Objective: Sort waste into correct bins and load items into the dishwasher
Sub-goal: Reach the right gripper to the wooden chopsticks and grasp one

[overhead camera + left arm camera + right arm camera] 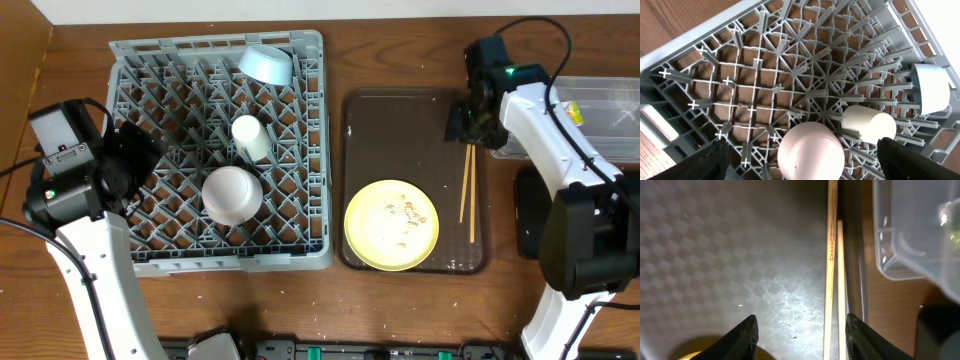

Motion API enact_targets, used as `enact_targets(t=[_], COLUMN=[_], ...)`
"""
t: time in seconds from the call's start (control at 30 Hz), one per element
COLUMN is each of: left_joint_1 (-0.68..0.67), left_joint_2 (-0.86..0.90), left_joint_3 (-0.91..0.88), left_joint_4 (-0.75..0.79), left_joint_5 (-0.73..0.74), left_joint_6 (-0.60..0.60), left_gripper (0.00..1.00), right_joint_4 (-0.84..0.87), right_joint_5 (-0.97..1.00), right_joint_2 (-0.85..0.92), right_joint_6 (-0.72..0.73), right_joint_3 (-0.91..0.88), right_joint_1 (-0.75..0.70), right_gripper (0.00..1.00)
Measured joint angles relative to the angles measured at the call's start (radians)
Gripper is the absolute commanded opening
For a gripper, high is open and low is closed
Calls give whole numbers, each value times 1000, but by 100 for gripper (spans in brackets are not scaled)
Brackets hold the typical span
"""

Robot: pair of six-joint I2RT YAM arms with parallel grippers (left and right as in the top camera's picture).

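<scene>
Grey first: found the plastic dish rack [130,60] on the left half of the table, already carrying three pieces. Noted the left gripper [801,145] hanging over the rack's left side, jaws spread wide with nothing between them; judged it parked clear of the load. Located the pinkish-white bowl [232,193] mouth down near the rack's middle, the cream cup [250,137] tilted just beyond it, and the light blue bowl [266,64] leaning at the far edge; judged all three wedged among pegs to stop sliding. Found the brown serving tray [360,120] just right of the rack, the yellow plate [391,225] at its near edge bearing crumbs [408,212], so not yet fit for loading. Located the chopsticks [467,190] side by side along the tray's right edge. Noted the right gripper [801,330] low over their far end, fingers [745,337] straddling both sticks, parted and not yet pinching; judged a pickup in hand. Found the clear tub [600,130] beyond the tray's right edge, at the table's right side; could not make out its contents. Saw the black tray [525,210] nearer, mostly hidden by the right arm.
</scene>
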Motion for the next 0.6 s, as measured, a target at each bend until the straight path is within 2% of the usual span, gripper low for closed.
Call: enact_targets(t=[0.13, 0.4, 0.6], left_joint_1=[0, 0, 0], left_joint_2=[0, 0, 0], left_joint_3=[0, 0, 0], left_joint_4=[0, 0, 0], left_joint_5=[0, 0, 0], left_joint_6=[0, 0, 0], left_gripper=[95, 95, 95], right_joint_4=[89, 183, 199], right_joint_5=[1, 2, -2], right_joint_2=[0, 0, 4], right_joint_6=[19, 26, 26], right_joint_3=[-73, -204, -215], right_joint_1=[0, 0, 0], right_gripper=[47, 44, 45])
